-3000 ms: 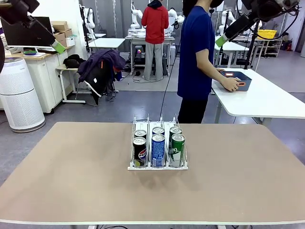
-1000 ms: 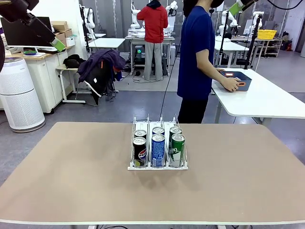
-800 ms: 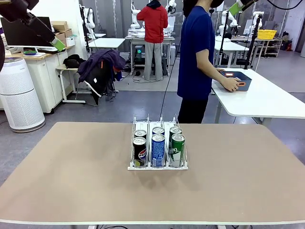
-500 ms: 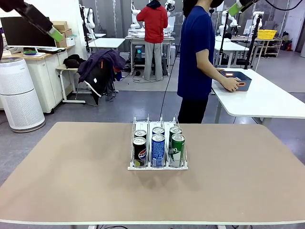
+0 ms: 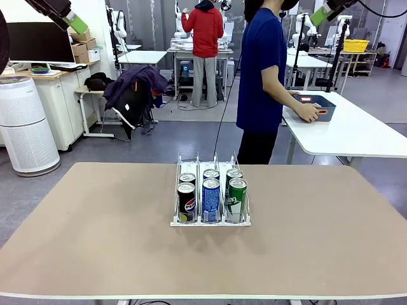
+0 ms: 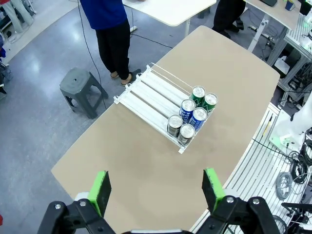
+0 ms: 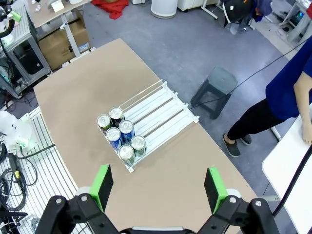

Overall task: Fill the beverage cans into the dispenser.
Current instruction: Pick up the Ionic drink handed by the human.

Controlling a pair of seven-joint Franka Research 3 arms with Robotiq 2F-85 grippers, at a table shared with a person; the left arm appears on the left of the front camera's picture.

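Front view: six beverage cans [image 5: 210, 198] are standing at the 6 o'clock end of the dispenser [image 5: 210, 223], centred on the table [image 5: 95, 241], while the left gripper [image 6: 156, 190] and right gripper [image 7: 160, 187], fingers apart and empty, are hovering high; filling apparently needs more cans supplied.

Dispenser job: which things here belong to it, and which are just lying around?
For the job: beverage cans, dispenser.
Just lying about: blue tub, grey stool, jacket, white air purifier.
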